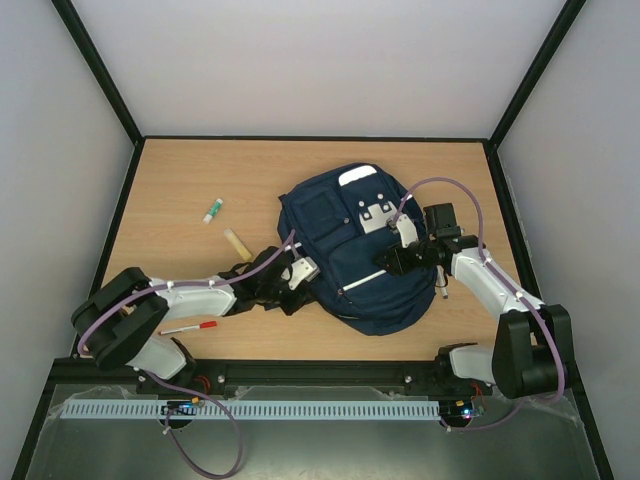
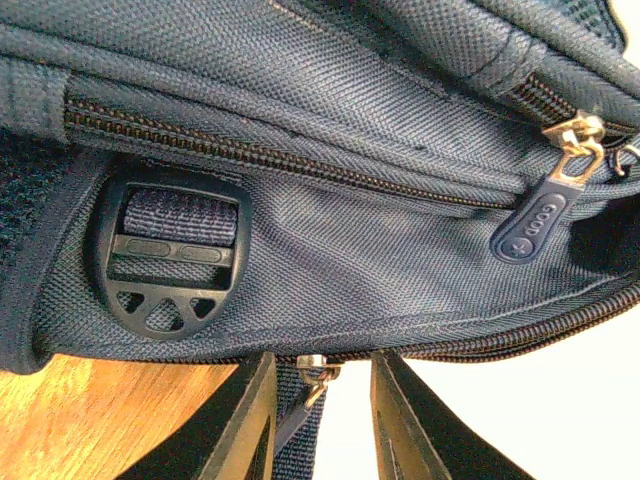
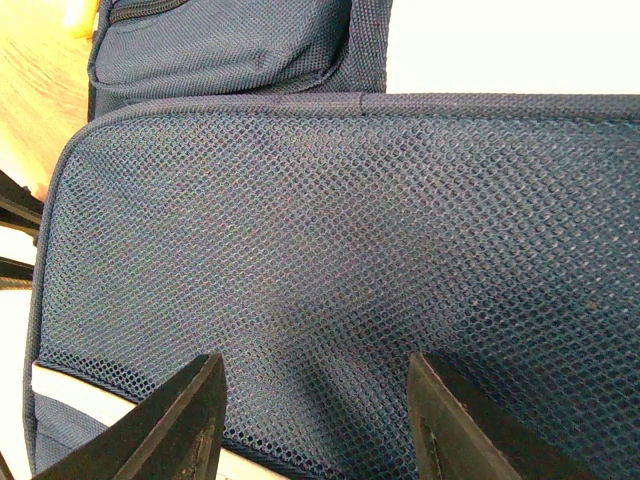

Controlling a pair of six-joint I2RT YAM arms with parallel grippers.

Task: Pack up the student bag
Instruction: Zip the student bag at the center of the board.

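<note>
The student bag [image 1: 350, 255], navy with a white-grey patch, lies flat in the middle of the table. My left gripper [image 1: 300, 272] is at the bag's lower left edge. In the left wrist view its jaws [image 2: 322, 358] stand narrowly apart on either side of a brass zip slider [image 2: 318, 368] on the bag's edge zip, without pinching it. My right gripper [image 1: 388, 258] is over the bag's right side. In the right wrist view it [image 3: 313, 360] is open, its fingers wide apart right at the navy mesh panel [image 3: 330, 250], with nothing gripped.
A green-capped glue stick [image 1: 213, 209] and a pale wooden piece [image 1: 237, 243] lie left of the bag. A red pen [image 1: 190, 328] lies near the left arm's base. A black strap buckle [image 2: 165, 265] and a navy zip pull [image 2: 530, 225] sit on the bag's side.
</note>
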